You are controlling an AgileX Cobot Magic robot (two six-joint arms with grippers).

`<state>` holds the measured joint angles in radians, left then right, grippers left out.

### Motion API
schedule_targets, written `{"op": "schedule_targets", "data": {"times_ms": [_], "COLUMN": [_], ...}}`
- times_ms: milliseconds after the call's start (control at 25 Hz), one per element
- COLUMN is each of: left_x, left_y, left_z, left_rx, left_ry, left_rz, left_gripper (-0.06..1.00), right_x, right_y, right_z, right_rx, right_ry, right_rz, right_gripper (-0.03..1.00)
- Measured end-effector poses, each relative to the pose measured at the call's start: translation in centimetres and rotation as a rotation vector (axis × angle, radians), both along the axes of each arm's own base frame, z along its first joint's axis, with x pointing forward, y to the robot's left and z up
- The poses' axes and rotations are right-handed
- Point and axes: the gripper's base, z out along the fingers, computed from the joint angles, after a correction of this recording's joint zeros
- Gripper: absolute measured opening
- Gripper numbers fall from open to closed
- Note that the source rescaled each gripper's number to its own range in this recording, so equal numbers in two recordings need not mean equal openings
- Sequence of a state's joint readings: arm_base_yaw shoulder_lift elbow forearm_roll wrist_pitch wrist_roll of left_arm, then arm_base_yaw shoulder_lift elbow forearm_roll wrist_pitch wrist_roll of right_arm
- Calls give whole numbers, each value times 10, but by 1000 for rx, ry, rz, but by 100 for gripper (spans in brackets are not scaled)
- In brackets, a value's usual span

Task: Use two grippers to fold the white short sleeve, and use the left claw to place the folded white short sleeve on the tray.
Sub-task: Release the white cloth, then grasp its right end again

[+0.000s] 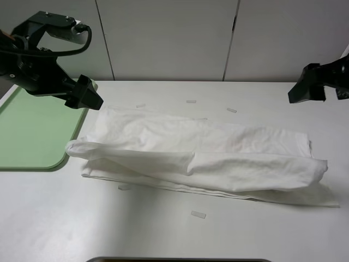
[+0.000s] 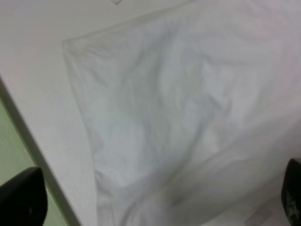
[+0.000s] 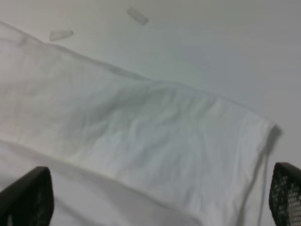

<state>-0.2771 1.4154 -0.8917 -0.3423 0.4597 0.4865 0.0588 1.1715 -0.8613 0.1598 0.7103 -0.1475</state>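
1. Table first: a white top that carries everything.
2. Next the white short sleeve. It lies across the table's middle, folded lengthwise into a long band of several layers, rumpled along the front edge. Its left end is just beside the tray but not on it. We see no print or label.
3. Then the tray, pale green, at the table's left side, with nothing on it.
4. The left claw hangs above the tray's far right corner, near the shirt's left end. Its jaws are apart and grip nothing. In its wrist view the fingers sit at opposite edges, with the cloth below them untouched.
5. The right claw is raised over bare table behind the shirt's right end. Its jaws are also wide apart and empty, and its wrist view looks down on the cloth's end edge.
6. Tape scraps: a few small clear bits lie scattered on the table around the shirt.
7. Progress, as we judge it: the lengthwise fold looks done. The band is far longer than the tray is wide, so crosswise folding by both claws is left. After that the left claw has to pick it up and place it on the tray. We put the task at about halfway at best.
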Motion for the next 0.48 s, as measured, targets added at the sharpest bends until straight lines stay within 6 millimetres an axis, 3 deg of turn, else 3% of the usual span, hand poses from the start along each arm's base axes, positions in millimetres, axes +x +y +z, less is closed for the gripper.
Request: {"op": "schedule_targets", "data": {"times_ms": [120, 160, 320, 480], "left_x": [0, 0, 0, 0], "left_y": [0, 0, 0, 0], "left_z": [0, 0, 0, 0], "left_rx": [0, 0, -1, -1], "left_ry": [0, 0, 1, 1], "left_rz": [1, 1, 2, 2], "left_gripper": [100, 100, 100, 100], "right_x": [22, 22, 42, 48], "right_y": [2, 2, 4, 5], "right_z": [-26, -26, -64, -99], "right_rx": [25, 25, 41, 31], "right_ry": [82, 82, 210, 379], "right_rz": [-31, -31, -60, -57], "right_gripper": [100, 100, 100, 100]}}
